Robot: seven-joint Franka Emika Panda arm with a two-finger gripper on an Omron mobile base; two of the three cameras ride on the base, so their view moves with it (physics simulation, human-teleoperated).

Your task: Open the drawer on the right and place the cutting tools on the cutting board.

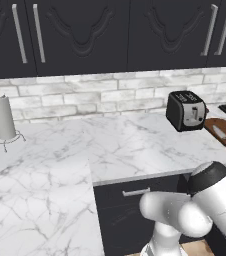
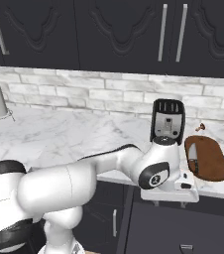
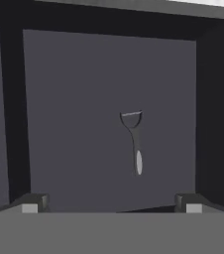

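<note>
Hand view: the drawer (image 3: 74,124) stands pulled out and the camera looks straight down into its dark grey box.
Thin utensil: one of the cutting tools, a slim dark grey peeler (image 3: 134,141), lies flat on the drawer floor, a little right of the middle, well apart from all walls.
Its long axis: it runs up and down in this view. The forked head points to the top, toward the far wall, and the rounded handle end points to the pincer.
Pincer: the pincer (image 3: 111,203) has its jaws spread wide and holds nothing. The two tips stand on either side of the peeler's line, well above it.
Why so: I judge the hand hangs over the drawer to come down on the peeler. The jaws lie across the handle, so they can close on its narrow sides.
Knife: the small knife (image 2: 193,158) already lies on the cutting board (image 2: 210,159), with its length running along the board from front to back. The blade points to the back.
Cutting board: it rests on the marble worktop (image 2: 74,134), just right of the toaster (image 2: 166,120).
Right base view: the arm bends down in front of the worktop edge, with the hand over the drawer.
Further off: a paper towel holder (image 1: 2,119) stands at the far left.
Remaining: by my judgement, only the peeler is not yet moved.
</note>
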